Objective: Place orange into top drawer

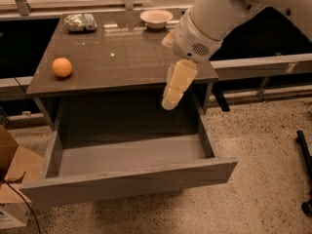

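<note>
Orange (62, 67) sits on brown table (122, 52) near its 9 o'clock edge, untouched, not in drawer. Top drawer (131, 178) is pulled open under the table's 6 o'clock side, nothing inside. Gripper (169, 103) hangs at approx. 4 o'clock from the orange, well apart, over the drawer's back right, tips pointing down. Fingers are wide open, holding nothing. White bowl (156, 17) at table's 1 o'clock, snack bag (80, 22) at 11.

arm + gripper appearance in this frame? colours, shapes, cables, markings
White arm of thick rounded tubular segments; its wrist housing carries a small dotted grille. Blocky, segmented cream gripper, over the back of the wide open grey drawer. No cables or markings visible.
</note>
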Available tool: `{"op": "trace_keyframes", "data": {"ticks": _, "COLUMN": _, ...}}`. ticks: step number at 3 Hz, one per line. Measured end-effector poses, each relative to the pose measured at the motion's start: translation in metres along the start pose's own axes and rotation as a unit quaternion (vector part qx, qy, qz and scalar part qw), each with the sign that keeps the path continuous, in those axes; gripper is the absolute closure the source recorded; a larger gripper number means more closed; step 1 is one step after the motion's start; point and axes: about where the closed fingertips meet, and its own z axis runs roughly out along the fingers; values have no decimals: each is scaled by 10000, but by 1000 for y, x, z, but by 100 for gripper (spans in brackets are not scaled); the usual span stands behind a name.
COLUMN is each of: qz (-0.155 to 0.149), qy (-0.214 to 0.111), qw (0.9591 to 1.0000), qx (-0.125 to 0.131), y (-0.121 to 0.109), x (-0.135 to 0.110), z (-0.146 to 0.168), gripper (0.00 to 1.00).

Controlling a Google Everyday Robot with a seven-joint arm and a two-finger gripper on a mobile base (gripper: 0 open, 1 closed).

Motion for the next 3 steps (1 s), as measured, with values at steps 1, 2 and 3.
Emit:
{"op": "trace_keyframes", "data": {"ticks": 1, "qz": -100, "qy": -261, "qw": 9996, "qx": 4, "y": -20, "x": -25, "z": 25, "gripper": 0}}
{"op": "trace_keyframes", "data": {"ticks": 2, "qz": -259, "qy": -507, "qw": 9983, "qx": -111, "y": -53, "x": -64, "z": 66, "gripper": 0}}
{"op": "trace_keyframes", "data": {"ticks": 3, "qz": -295, "qy": -686, "qw": 9968, "qx": -268, "y": -71, "x": -86, "z": 98, "gripper": 0}}
